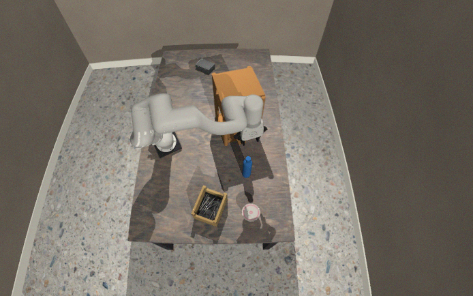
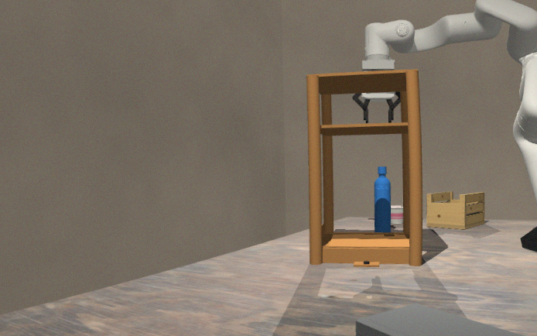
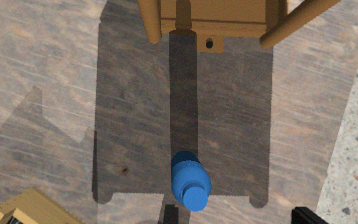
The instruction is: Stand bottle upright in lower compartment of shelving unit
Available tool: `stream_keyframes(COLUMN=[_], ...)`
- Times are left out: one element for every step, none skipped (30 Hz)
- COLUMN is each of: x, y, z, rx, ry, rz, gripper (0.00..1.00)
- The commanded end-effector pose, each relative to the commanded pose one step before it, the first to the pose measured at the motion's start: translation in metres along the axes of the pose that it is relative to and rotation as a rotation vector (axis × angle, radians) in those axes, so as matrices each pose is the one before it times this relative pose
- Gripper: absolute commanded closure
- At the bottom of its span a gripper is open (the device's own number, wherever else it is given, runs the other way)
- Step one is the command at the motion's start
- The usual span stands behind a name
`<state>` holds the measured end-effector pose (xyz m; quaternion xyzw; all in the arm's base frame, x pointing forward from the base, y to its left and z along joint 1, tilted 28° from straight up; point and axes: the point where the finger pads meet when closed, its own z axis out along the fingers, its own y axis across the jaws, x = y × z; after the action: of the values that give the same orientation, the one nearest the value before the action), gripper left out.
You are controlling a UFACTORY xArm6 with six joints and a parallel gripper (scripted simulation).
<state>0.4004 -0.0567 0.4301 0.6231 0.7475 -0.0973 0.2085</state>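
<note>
The blue bottle stands upright, cap up, on the table top in front of the orange shelving unit, outside it. In the side view the bottle shows through the unit's open frame, behind it. My gripper hangs high in the air beyond the shelf, fingers down, open and empty, well above the bottle. In the wrist view the bottle stands below, near the bottom edge, with the shelf's front legs and lower lip at the top.
A wooden crate of metal parts and a white and pink bowl stand near the table's front edge. A dark grey block lies at the far end. My arm's base is on the left edge.
</note>
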Motion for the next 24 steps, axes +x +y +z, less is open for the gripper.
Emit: stream_keyframes(x=[0.00488,0.0016,0.00166,0.00172,0.00178,0.00184,0.00191,0.00197,0.00204,0.0021,0.00217,0.00224,0.0,0.0,0.00231,0.00238,0.00245,0.00252,0.00259,0.00266,0.00274,0.00281,0.00289,0.00296], y=[0.00237,0.00055,0.00057,0.00059,0.0006,0.00062,0.00063,0.00065,0.00067,0.00068,0.0007,0.00071,0.0,0.0,0.00072,0.00074,0.00075,0.00076,0.00078,0.00079,0.0008,0.00081,0.00082,0.00083], z=[-0.00342,-0.00058,-0.00059,-0.00061,-0.00063,-0.00065,-0.00067,-0.00069,-0.00071,-0.00073,-0.00075,-0.00077,0.0,0.0,-0.00079,-0.00081,-0.00083,-0.00084,-0.00086,-0.00088,-0.0009,-0.00092,-0.00094,-0.00095], rx=[-0.01155,-0.00228,-0.00235,-0.00243,-0.00251,-0.00258,-0.00266,-0.00274,-0.00281,-0.00289,-0.00297,-0.00304,0.0,0.0,-0.00312,-0.00319,-0.00326,-0.00334,-0.00341,-0.00348,-0.00355,-0.00362,-0.00369,-0.00376], ry=[0.00542,0.00179,0.00186,0.00193,0.002,0.00208,0.00216,0.00224,0.00232,0.0024,0.00248,0.00257,0.0,0.0,0.00265,0.00274,0.00283,0.00292,0.00301,0.00311,0.0032,0.0033,0.0034,0.0035], rz=[-0.00464,-0.00167,-0.00173,-0.0018,-0.00186,-0.00192,-0.00199,-0.00206,-0.00212,-0.00219,-0.00226,-0.00233,0.0,0.0,-0.0024,-0.00247,-0.00254,-0.00261,-0.00268,-0.00275,-0.00283,-0.0029,-0.00297,-0.00305], gripper=[0.29,0.29,0.29,0.29,0.29,0.29,0.29,0.29,0.29,0.29,0.29,0.29,0.29,0.29,0.29,0.29,0.29,0.29,0.29,0.29,0.29,0.29,0.29,0.29])
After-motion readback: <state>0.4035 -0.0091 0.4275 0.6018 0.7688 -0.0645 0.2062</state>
